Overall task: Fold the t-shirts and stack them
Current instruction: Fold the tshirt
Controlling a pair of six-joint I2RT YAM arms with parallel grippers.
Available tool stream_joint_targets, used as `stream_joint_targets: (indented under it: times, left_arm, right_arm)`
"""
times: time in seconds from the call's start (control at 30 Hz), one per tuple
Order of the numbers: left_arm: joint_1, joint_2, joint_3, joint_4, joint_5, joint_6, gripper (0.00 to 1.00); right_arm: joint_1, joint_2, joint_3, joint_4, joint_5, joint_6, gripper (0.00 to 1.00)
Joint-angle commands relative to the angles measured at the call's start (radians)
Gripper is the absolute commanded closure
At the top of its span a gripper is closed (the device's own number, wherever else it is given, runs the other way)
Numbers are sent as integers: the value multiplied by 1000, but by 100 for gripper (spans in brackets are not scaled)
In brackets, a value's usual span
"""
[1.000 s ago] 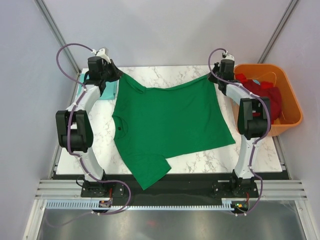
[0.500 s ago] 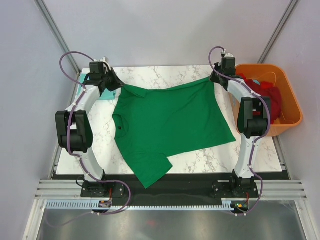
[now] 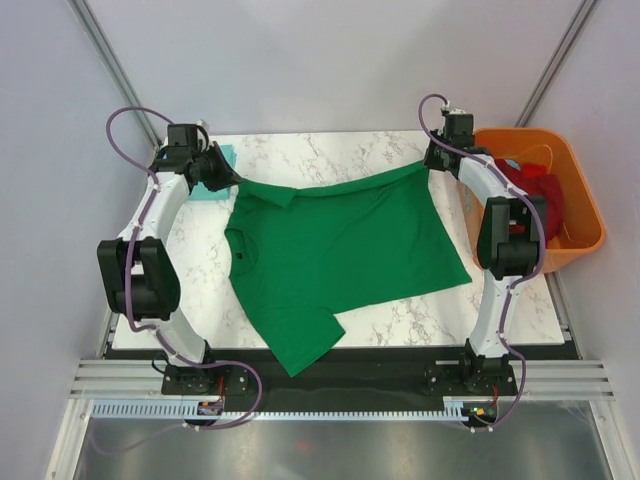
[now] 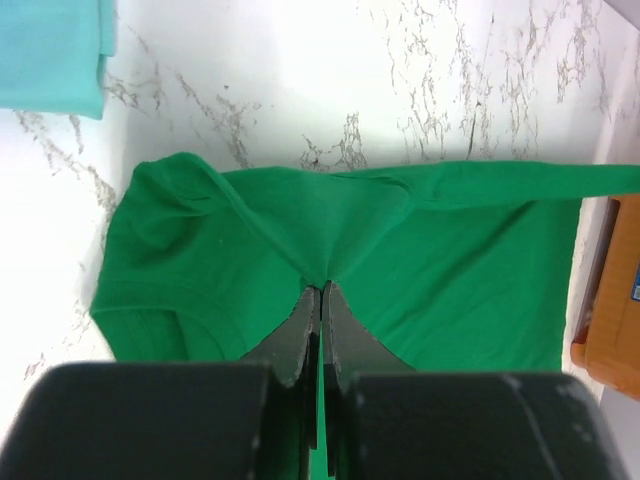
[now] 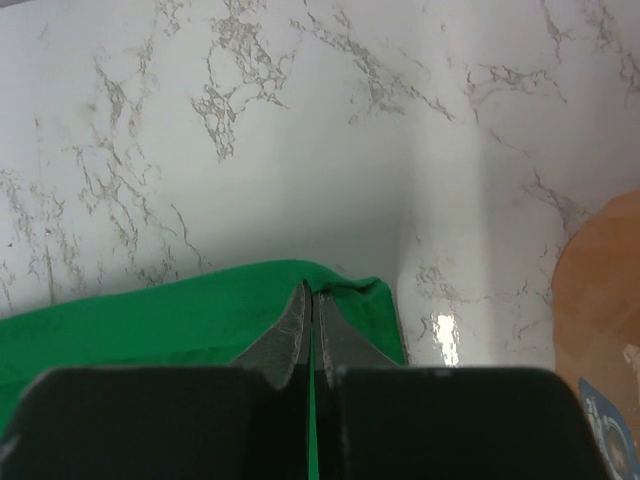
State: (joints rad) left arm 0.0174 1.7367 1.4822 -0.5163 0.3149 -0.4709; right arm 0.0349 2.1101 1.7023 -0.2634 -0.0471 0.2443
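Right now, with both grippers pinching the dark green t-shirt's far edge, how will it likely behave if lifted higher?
Probably floppy: the dark green t-shirt puckers into folds where the left gripper pinches it. Likely light: two fingertip pinches, the right gripper among them, stretch its far edge. Its near sleeve overhangs the table, so it may drag.

A robot lab test cell: grey panels (image 3: 330,60) on metal struts (image 3: 105,50) enclose a marble-look tabletop (image 3: 330,150), with left arm (image 3: 135,270) and right arm (image 3: 505,240) bolted at 6 o'clock.
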Motion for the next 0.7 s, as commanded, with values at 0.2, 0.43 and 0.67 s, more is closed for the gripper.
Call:
stream_joint_targets:
  times: [0.2,0.43,0.67]
  left_arm:
    - [26,-95,6,-128,-13,24,98]
    - [27,-169,-76,-172,0,52,98]
    - [27,-244,-103,-235,-5,78,98]
  right_arm:
    - [-7,-116,-12,-23,27,-46,100]
    - [-7,-139,-39,-76,35,-69,100]
    - [-7,-134,-43,-135,16,-97,99]
